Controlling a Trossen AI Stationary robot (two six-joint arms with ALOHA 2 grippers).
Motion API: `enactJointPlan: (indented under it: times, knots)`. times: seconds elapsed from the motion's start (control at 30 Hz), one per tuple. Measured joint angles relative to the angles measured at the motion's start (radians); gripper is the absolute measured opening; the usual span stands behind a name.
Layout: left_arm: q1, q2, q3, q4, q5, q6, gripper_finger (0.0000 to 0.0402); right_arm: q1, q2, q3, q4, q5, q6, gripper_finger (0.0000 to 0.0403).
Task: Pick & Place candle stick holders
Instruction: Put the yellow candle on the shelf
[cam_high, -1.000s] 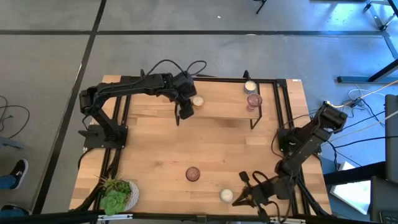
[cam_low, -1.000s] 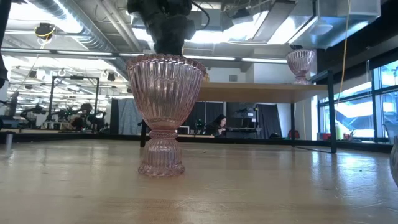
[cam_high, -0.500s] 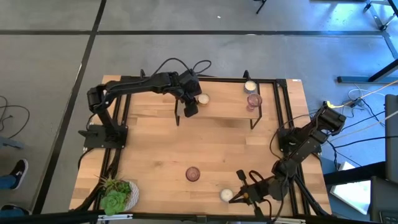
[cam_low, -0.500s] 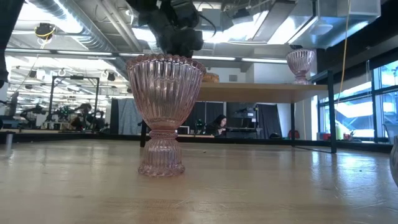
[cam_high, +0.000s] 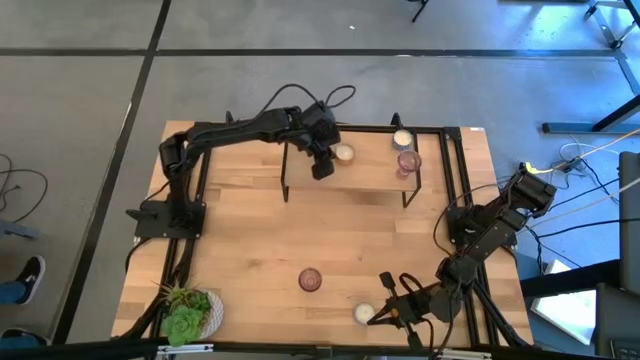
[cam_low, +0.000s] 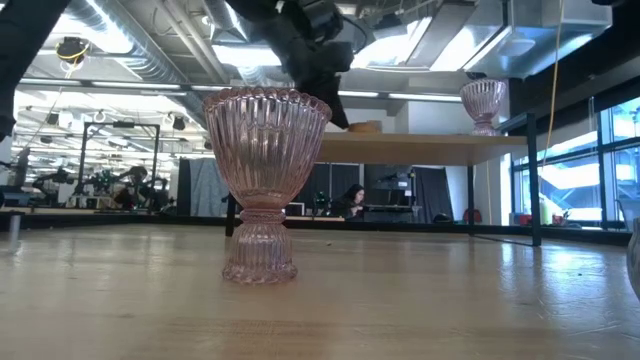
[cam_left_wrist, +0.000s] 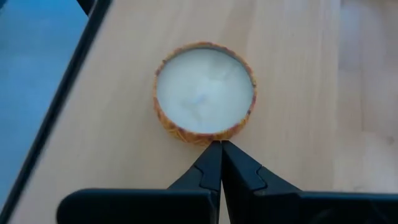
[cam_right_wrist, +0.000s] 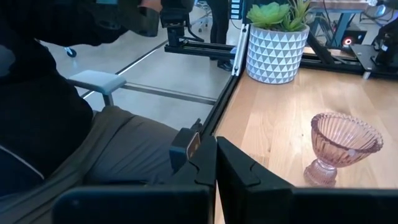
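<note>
Pushing step judged in hand on raised shelf (cam_high: 370, 178). Left gripper (cam_left_wrist: 221, 149), fingers clenched empty, tips touching amber candle holder (cam_left_wrist: 204, 93); cream holder (cam_high: 402, 139) and pink holder (cam_high: 407, 160) set farther along shelf. Right gripper (cam_right_wrist: 216, 149) clenched empty, off shelf, raised above and beside cream holder (cam_high: 364, 314) on desk (cam_high: 250, 240). Next: fingers must be released for grasp.

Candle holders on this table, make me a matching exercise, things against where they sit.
Things:
1. amber holder
2. pink goblet
3. plant
4. cream holder

Places:
A. near left corner of the table
B. raised shelf, at the shut left tool
C. low on the table, near the middle
D. beside the right tool

Pairs: 1-B, 2-C, 3-A, 4-D
</note>
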Motion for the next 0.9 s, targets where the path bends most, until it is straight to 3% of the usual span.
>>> enactJointPlan:
  times: [0.2, 0.43, 0.6, 0.9]
  knots:
    - [0.022, 0.060, 0.073, -0.005, 0.006, 0.009, 0.0002, 0.000, 0.000, 0.000, -0.014, 0.000, 0.012, 0.0005]
    - [0.001, 0.047, 0.080, -0.043, 0.021, 0.006, 0.0002, 0.000, 0.000, 0.000, -0.033, 0.000, 0.030, 0.0005]
    - [-0.031, 0.044, 0.080, 0.029, 0.152, 0.028, 0.0002, 0.000, 0.000, 0.000, -0.035, 0.000, 0.034, 0.0005]
    - [-0.028, 0.054, 0.080, 0.026, 0.116, 0.046, 0.0002, -0.001, 0.000, 0.000, -0.030, 0.000, 0.034, 0.0005]
